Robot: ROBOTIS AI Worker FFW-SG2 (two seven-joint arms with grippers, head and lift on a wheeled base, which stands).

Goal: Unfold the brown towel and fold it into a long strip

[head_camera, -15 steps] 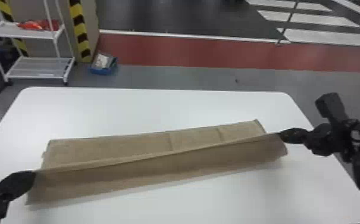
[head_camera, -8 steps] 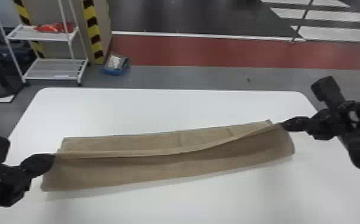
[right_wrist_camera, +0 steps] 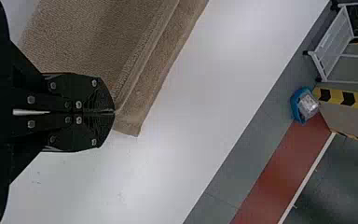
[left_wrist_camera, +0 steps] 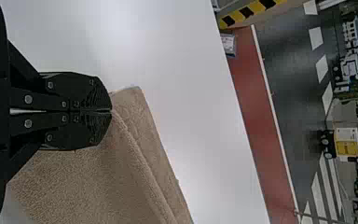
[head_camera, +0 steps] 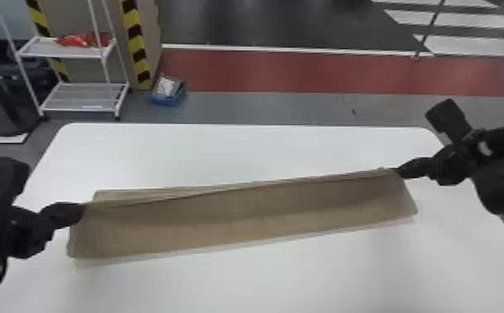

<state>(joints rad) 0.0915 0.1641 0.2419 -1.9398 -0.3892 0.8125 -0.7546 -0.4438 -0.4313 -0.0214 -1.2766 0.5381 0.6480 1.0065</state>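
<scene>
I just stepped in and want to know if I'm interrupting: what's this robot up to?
The robot is folding a brown towel on a white table. Its left gripper and right gripper are each shut on the towel near one end, holding an edge between them. The towel is already a long, narrow strip, with the held edge lying close to the far edge and a little of the layer beneath showing beyond it. Neither gripper has let go yet.

Texts: none legible | labels, brands: none legible | numbers, signs: none legible
</scene>
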